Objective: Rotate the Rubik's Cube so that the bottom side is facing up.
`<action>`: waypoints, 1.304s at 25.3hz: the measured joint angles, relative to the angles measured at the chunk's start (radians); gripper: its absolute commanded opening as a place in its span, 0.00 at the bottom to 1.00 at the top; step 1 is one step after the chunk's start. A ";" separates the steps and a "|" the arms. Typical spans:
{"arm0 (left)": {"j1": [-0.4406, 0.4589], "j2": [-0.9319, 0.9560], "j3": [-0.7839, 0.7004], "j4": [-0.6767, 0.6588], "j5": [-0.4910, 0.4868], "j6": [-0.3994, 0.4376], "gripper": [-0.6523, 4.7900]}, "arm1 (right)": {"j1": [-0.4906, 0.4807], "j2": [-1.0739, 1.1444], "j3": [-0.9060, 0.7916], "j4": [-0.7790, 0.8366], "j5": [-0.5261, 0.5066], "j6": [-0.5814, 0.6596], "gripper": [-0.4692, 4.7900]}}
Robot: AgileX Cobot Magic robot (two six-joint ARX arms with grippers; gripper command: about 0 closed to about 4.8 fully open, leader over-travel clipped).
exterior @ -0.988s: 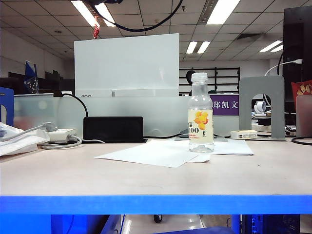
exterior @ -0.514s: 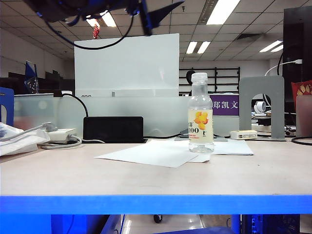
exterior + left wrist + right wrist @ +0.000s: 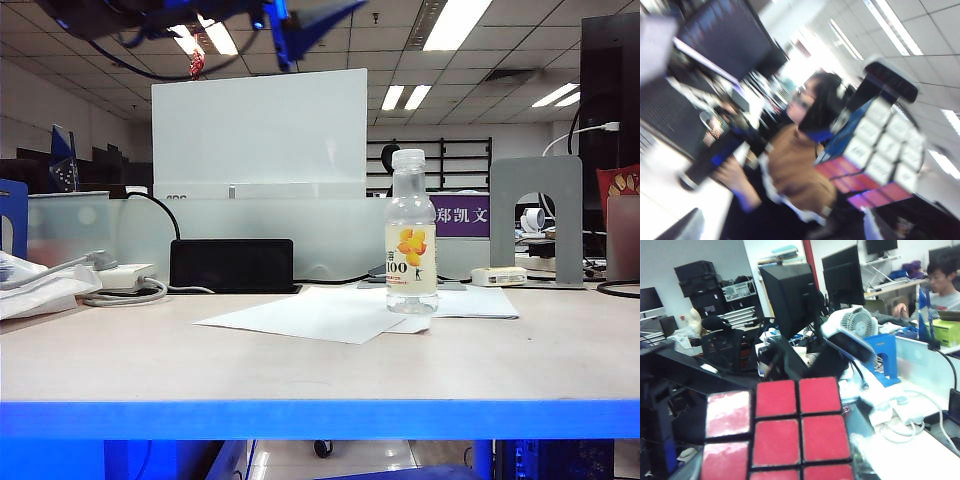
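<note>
Right gripper holds Rubik's Cube (image 3: 785,432) high above table (image 3: 320,370): left gripper (image 3: 875,145) not yet clamped on it. Risk: mistimed handover release, cube drops.

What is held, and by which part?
The cube, apparently by the right tool, clamped on two opposite faces; the left tool does not grip it yet.

A: Where's the Rubik's Cube (image 3: 785,432)?

B: Up in the air, off the tabletop, above the exterior view's frame. Right wrist view: red face fills the near field, black grid lines, glare on the outer tiles.

A: Other faces?

B: Left wrist view, blurred: pale printed tiles, blue side, red side, cube tilted on a corner.
</note>
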 measured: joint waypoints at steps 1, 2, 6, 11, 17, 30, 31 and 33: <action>0.014 -0.012 0.001 -0.015 0.000 0.028 0.90 | 0.000 0.000 0.000 -0.024 0.000 -0.025 0.09; 0.023 -0.022 0.002 -0.038 -0.001 0.059 0.90 | 0.000 0.000 0.000 -0.061 0.000 -0.052 0.09; 0.034 -0.073 0.001 -0.305 -0.010 0.266 0.90 | 0.011 0.003 0.000 -0.203 0.045 -0.168 0.09; 0.035 -0.212 0.001 -0.834 -0.258 0.733 0.90 | 0.051 0.003 0.000 -0.308 0.141 -0.261 0.09; 0.035 -0.341 0.001 -0.930 -0.521 0.856 0.90 | 0.107 0.007 0.000 -0.519 0.249 -0.430 0.09; 0.027 -0.562 -0.257 -0.896 -0.786 0.879 0.83 | 0.126 0.009 -0.032 -0.784 0.394 -0.670 0.09; 0.027 -0.594 -0.292 -0.871 -0.805 0.878 0.83 | 0.127 0.010 -0.050 -0.788 0.395 -0.678 0.09; 0.027 -0.641 -0.342 -0.847 -0.830 0.879 0.83 | 0.140 0.009 -0.082 -0.767 0.402 -0.685 0.09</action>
